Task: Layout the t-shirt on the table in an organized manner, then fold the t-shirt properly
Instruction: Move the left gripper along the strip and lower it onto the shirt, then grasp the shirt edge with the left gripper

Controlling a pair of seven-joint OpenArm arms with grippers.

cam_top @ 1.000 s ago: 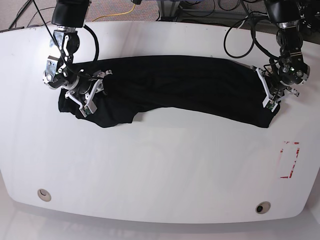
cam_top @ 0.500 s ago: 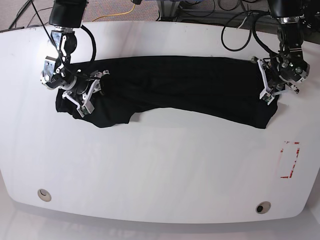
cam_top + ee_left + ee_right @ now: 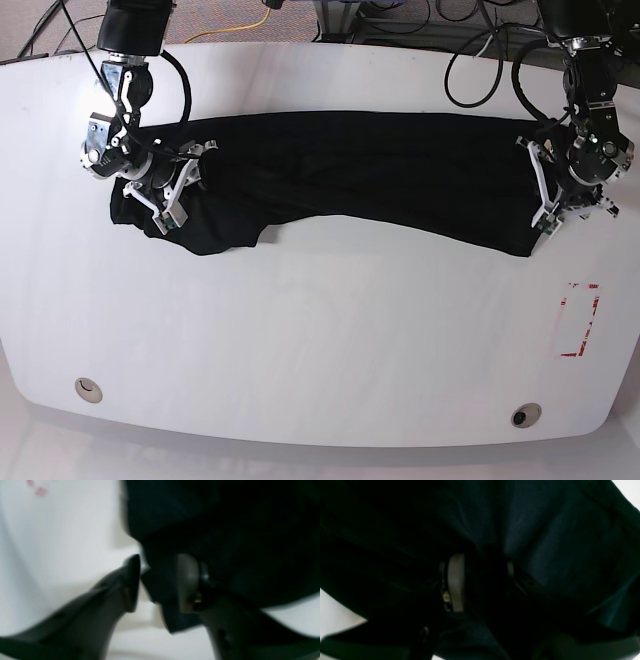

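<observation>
The black t-shirt (image 3: 360,175) lies stretched in a long rumpled band across the far half of the white table (image 3: 300,340), and there's an arm working each end of it, with the red dashed mark (image 3: 580,320) sitting bare on the table nearer the camera than the shirt's end on that side. The left gripper (image 3: 155,580) has its jaws parted at that end, a corner of cloth lying below the fingers, the grey pad (image 3: 186,580) above the fabric and the other dark finger (image 3: 127,580) just off it over the table. At the opposite end the right gripper (image 3: 480,582) is buried in the shirt, jaws partly closed with a fold of black cloth bunched between them, one pale pad (image 3: 456,582) showing.
</observation>
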